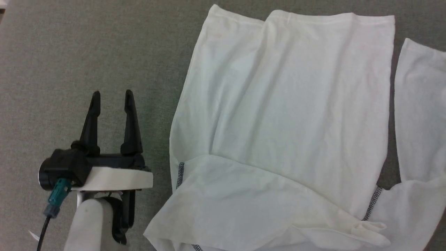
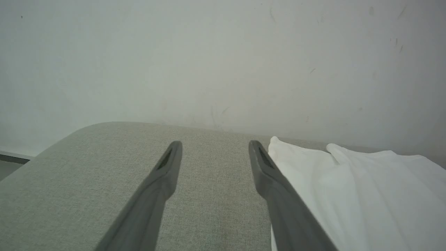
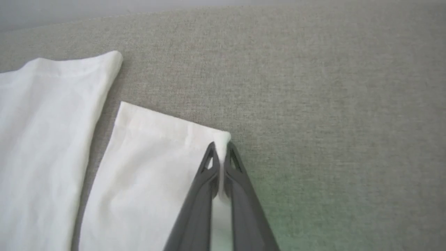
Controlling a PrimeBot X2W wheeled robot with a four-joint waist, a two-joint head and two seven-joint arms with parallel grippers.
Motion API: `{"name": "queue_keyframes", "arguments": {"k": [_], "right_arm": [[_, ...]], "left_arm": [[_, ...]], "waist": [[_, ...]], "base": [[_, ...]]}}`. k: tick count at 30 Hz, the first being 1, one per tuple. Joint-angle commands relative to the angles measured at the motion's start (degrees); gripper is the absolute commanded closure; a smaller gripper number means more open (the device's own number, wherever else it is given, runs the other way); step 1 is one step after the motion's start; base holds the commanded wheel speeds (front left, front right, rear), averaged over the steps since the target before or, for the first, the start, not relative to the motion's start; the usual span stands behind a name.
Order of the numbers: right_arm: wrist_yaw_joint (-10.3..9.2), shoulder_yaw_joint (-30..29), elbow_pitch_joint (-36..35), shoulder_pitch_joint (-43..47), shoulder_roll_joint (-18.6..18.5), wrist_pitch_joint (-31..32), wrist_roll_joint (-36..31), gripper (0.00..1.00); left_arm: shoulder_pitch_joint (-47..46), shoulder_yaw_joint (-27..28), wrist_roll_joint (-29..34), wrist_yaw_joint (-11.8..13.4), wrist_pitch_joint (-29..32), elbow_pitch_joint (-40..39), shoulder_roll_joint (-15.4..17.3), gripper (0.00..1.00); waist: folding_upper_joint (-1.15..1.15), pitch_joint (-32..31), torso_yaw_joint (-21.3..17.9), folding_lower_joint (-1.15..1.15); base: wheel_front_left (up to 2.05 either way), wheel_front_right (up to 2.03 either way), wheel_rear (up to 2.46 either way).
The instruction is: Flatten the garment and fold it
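Both steps unfinished: left end effector [image 1: 112, 92] spread, empty; right end effector [image 3: 220, 144] pinches corner of large white fabric garment [image 1: 289, 104], partly flattened.

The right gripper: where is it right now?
In the right wrist view the right gripper is pinched shut on a hemmed corner of the garment, with the grey fabric surface to that view's right.

Soft even light, weak shadows, fingers [image 2: 282, 209] blurred up close, faint green cast rt wrist
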Motion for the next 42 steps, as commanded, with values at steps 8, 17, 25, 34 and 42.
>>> {"name": "queue_keyframes", "arguments": {"k": [8,17,25,34,42], "right_arm": [[-0.06,-6.1,-9.3,13.6,-5.4,-7.2,3.5,1.0],[-0.06,-10.2,-25.3,24.9,-1.3,-4.0,10.9,1.0],[-0.06,-1.3,-42.7,33.3,7.9,-4.4,16.0,1.0],[-0.06,15.7,-45.8,32.8,19.0,-10.1,15.7,1.0],[-0.06,31.1,-33.0,27.9,23.2,-16.1,14.8,1.0]], "left_arm": [[6.3,2.4,0.0,0.1,-0.3,1.7,0.6,0.0],[10.9,4.1,-0.8,1.2,1.2,0.8,1.6,0.0],[13.4,4.5,-1.0,2.0,3.7,-1.1,2.6,0.0],[14.6,3.9,-1.1,1.7,4.8,-2.6,3.3,0.0],[12.6,1.9,-1.3,1.1,4.7,-1.8,2.9,0.0]], "waist": [[0.0,-11.7,-6.0,-0.01],[0.0,-17.9,-7.6,-0.01],[0.0,-22.4,-5.9,-0.01],[0.0,-24.3,-3.3,-0.01],[0.0,-21.8,0.6,-0.01]], "base": [[0.0,0.0,0.0],[0.0,0.0,0.0],[0.0,0.0,0.0],[0.0,0.0,0.0],[0.0,0.0,0.0]]}}
